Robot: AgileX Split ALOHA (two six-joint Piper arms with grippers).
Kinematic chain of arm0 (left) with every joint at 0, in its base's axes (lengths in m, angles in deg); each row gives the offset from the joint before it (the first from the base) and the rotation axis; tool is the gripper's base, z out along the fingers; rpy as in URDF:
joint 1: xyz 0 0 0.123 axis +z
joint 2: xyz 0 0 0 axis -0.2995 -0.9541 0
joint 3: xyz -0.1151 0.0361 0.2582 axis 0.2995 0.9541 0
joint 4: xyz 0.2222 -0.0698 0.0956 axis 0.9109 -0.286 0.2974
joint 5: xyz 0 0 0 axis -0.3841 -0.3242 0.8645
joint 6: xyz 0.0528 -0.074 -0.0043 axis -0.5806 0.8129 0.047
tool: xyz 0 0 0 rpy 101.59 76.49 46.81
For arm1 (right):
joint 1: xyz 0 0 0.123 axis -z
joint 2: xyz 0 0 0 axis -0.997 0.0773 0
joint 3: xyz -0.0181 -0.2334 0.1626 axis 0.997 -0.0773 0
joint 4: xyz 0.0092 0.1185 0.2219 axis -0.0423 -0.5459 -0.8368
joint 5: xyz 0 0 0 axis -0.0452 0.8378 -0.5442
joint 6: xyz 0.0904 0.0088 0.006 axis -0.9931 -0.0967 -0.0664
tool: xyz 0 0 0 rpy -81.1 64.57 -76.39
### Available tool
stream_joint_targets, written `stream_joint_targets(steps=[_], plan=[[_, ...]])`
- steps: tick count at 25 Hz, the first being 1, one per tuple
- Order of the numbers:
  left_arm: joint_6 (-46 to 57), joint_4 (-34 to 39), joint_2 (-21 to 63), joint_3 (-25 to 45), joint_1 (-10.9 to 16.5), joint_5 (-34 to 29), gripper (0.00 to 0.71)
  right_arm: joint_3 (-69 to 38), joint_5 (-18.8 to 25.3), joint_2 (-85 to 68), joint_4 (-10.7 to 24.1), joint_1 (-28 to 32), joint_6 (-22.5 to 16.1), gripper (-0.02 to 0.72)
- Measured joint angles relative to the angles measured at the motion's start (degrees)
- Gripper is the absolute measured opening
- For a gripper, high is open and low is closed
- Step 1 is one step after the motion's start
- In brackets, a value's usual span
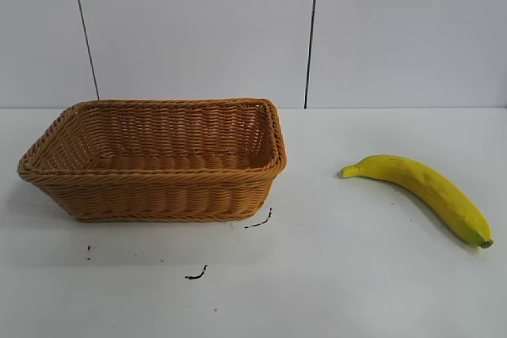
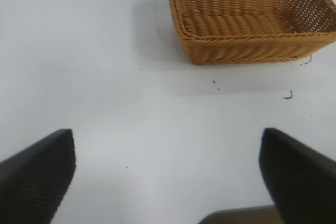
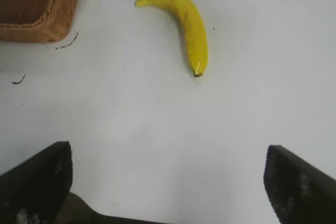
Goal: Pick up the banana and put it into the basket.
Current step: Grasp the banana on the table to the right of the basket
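Woven tan-orange wicker, rectangular with flared sides and a braided rim, the basket [image 1: 158, 160] sits on the left part of the white table [image 1: 333, 290] in the exterior view, with nothing visible inside it and a few small dark marks [image 1: 257, 221] on the tabletop just beside its near corner. The left gripper [image 2: 168, 174] hangs above bare table with its two dark fingers [image 2: 37, 174] spread wide apart and nothing between them; its wrist view shows the basket ahead and off to one side, and no fruit at all. Further right, well apart from the basket, lies the long, gently curved yellow banana [image 1: 420, 191], flat on the table, its stem end pointing toward the basket and its greenish tip [image 1: 480, 240] toward the near right edge, so the long axis runs diagonally across that side. The right gripper [image 3: 168, 179] also hovers with its fingers [image 3: 34, 179] wide apart and holding nothing, and its wrist view has the banana [image 3: 188, 24] ahead of the open jaws, lying roughly along the direction of approach (the basket's corner only just shows there). I judge the right arm the nearer one, and the pick has not yet begun: it would need to reach forward over the fruit's middle and probably turn its wrist so the jaws close across the banana's width.
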Motion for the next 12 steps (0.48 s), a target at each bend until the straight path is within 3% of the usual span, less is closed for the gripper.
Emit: stream_joint_targets(steps=[4, 7, 12], plan=[[0.0, 0.0, 0.0, 0.0, 0.0, 0.0, 0.69, 8.11, -0.32, 10.89, 0.05, -2.3, 7.02, 0.692], [0.0, 0.0, 0.0, 0.0, 0.0, 0.0, 0.69, 11.04, -4.48, 16.69, 0.19, -4.01, 10.75, 0.692], [0.0, 0.0, 0.0, 0.0, 0.0, 0.0, 0.69, 11.79, -11.04, 24.88, 1.8, -4.46, 9.58, 0.692]])
